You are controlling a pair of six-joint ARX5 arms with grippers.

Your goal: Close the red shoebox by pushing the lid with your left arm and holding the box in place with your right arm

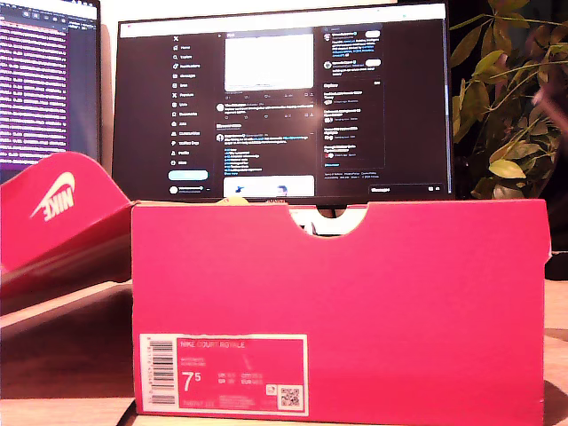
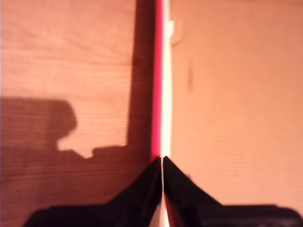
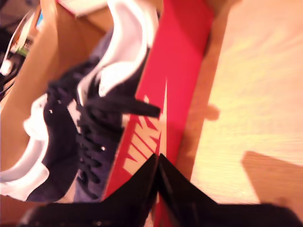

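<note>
Box: red shoebox (image 1: pixel 337 302) mid-table, label end to ext cam, lid (image 1: pixel 62 209) open, tilted up at the exterior view's left.
G1: my first gripper (image 2: pixel 162 163) pinched on thin lid edge (image 2: pixel 158 80).
G2: my second gripper (image 3: pixel 157 161) jaws together at box wall (image 3: pixel 177 61), shoes (image 3: pixel 85 127) inside.
Do: I'd swing the lid slow w/ G1, brace wall w/ G2.
Surface: wood table (image 2: pixel 71 56), may slide.
Room: monitor (image 1: pixel 284 98), plant (image 1: pixel 510 98) behind.

First gripper (image 2: pixel 162 163) jaws pressed together, tips meeting. Second gripper (image 3: pixel 158 161) jaws likewise together at tips. Neither arm visible in exterior view.
</note>
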